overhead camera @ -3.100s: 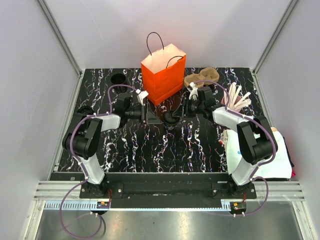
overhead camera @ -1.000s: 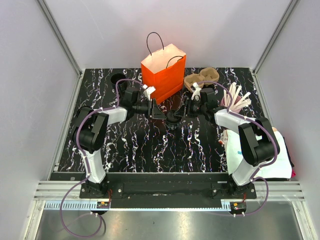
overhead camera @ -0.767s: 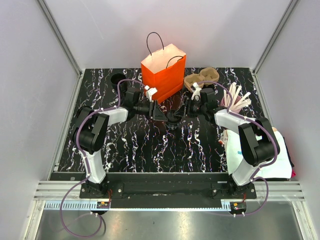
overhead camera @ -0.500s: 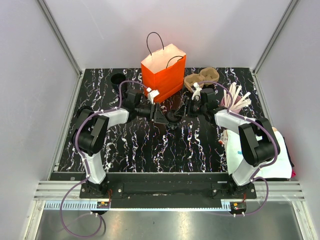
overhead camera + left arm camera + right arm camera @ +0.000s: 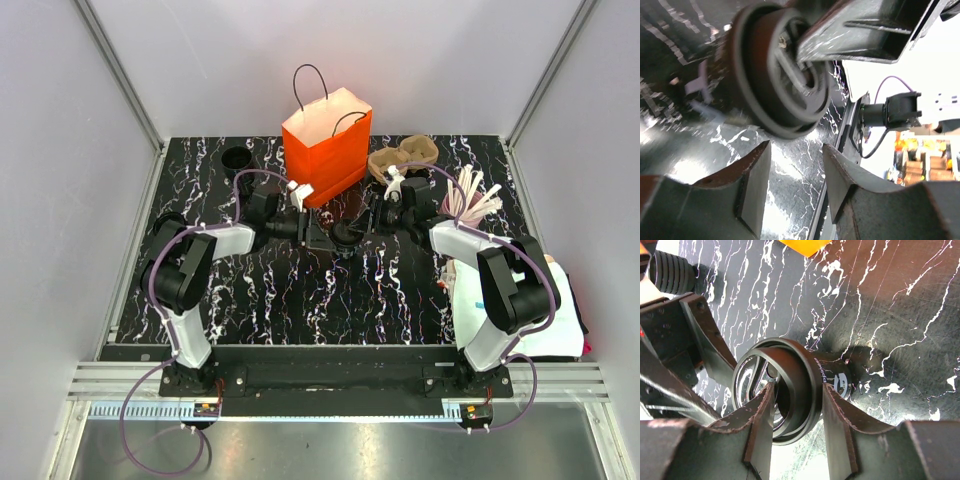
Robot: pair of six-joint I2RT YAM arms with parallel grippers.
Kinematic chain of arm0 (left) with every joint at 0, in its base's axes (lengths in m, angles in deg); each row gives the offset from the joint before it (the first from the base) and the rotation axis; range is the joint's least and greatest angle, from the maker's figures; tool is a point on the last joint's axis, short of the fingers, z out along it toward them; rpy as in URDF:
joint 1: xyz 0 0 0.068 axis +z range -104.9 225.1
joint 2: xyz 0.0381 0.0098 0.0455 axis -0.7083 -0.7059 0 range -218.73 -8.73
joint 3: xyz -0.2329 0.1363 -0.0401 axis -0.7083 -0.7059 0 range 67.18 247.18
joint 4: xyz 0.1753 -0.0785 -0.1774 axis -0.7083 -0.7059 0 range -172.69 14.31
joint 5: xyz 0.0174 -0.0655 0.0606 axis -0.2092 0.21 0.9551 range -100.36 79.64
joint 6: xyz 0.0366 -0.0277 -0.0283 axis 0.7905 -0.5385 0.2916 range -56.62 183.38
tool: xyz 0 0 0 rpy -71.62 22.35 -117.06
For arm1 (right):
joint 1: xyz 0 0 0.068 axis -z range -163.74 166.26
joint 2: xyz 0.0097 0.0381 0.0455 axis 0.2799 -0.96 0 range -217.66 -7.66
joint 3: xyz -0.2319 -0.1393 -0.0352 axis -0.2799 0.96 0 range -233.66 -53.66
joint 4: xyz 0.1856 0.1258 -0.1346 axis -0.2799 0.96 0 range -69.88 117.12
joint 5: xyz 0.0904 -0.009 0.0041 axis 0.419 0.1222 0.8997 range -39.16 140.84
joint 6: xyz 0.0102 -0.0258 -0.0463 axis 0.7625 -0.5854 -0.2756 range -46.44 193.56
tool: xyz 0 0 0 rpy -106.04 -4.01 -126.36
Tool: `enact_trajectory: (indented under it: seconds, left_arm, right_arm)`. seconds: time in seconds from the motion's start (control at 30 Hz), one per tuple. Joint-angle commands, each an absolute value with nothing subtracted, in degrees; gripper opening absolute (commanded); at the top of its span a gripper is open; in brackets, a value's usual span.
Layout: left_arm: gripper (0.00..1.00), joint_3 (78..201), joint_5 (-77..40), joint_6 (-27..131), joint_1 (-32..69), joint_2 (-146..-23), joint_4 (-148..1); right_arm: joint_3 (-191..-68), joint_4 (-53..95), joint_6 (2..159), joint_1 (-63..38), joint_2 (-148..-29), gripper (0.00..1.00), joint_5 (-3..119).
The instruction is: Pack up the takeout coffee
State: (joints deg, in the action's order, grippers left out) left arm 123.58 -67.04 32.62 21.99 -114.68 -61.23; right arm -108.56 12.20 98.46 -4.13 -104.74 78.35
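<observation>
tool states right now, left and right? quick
left tool: open, nothing between its fingers.
right tool: closed on the takeout coffee.

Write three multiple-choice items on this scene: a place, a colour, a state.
1. Where on the table does the paper bag stand? A) far side, centre B) near edge C) right edge
2. What colour is the paper bag? A) white B) orange C) blue
3. Which gripper clamps the takeout coffee? A) left B) neither C) right
Answers: 1 A, it stands at the back, mid-width; 2 B, its sides are orange; 3 C, the right gripper presses both sides of the lid.
</observation>
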Motion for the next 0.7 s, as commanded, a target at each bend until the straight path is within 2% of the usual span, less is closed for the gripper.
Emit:
enact_trajectory:
  seconds: [0.0, 0.67]
  left_arm:
    - [0.5, 121.9, -65.4, 27.9, 23.7, -110.9, -53.1]
    - [0.51, 122.2, -61.2, 24.1, 22.3, -114.2, -51.5]
  right_arm:
    - [-105.7, 18.1, 95.9, -3.4, -105.6, 0.0, 70.0]
    - [-104.9, 17.3, 96.8, -3.3, -105.0, 0.0, 69.6]
